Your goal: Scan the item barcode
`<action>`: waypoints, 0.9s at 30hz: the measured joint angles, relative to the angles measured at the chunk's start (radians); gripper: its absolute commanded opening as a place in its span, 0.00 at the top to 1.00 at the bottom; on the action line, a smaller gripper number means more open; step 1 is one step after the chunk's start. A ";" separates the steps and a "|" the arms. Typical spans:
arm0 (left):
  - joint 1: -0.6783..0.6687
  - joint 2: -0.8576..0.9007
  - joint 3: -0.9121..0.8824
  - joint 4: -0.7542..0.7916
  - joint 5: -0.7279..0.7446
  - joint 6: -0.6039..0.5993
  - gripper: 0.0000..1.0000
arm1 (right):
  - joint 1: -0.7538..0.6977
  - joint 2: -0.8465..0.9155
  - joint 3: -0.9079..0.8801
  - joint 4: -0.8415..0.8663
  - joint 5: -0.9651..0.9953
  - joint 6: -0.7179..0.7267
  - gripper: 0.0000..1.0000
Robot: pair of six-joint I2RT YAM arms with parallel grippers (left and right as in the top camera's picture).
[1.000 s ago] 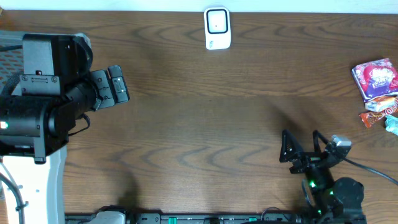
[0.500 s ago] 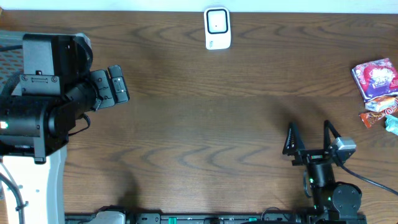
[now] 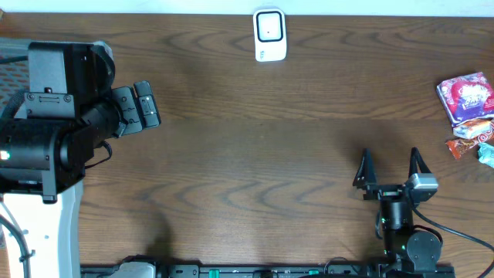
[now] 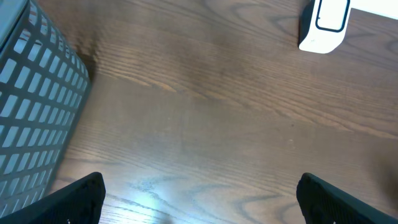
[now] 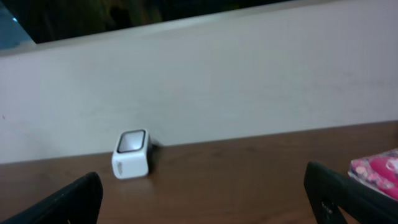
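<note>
The white barcode scanner (image 3: 270, 35) stands at the table's far edge, centre; it also shows in the left wrist view, the scanner (image 4: 323, 25) at top right, and in the right wrist view, the scanner (image 5: 132, 154) against the pale wall. The items, a pink-purple packet (image 3: 465, 96) and an orange wrapper (image 3: 471, 139), lie at the right edge. My right gripper (image 3: 390, 158) is open and empty at the near right, well short of the packet (image 5: 376, 168). My left gripper (image 3: 145, 104) is open and empty at the left, above bare wood (image 4: 202, 202).
A grey mesh basket (image 4: 31, 93) stands at the left edge beside my left arm. A teal wrapper (image 3: 488, 154) lies by the orange one. The brown wood table (image 3: 255, 154) ends at a pale wall behind the scanner.
My right gripper has swung from pointing left to pointing straight at the far edge and shifted a little to the right, still open. The left arm has not moved.
</note>
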 measured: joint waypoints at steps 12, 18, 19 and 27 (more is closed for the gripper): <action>0.000 0.000 0.000 -0.001 0.000 0.000 0.02 | 0.000 0.000 -0.005 -0.246 0.039 -0.079 0.01; 0.000 0.000 0.000 0.000 0.000 0.000 0.02 | 0.000 0.000 -0.005 -0.246 0.044 -0.137 0.01; 0.000 0.000 0.000 0.000 0.000 0.000 0.02 | 0.000 0.000 -0.005 -0.246 0.045 -0.143 0.01; 0.000 0.000 0.000 0.000 0.000 0.000 0.02 | 0.000 0.000 -0.005 -0.246 0.045 -0.158 0.01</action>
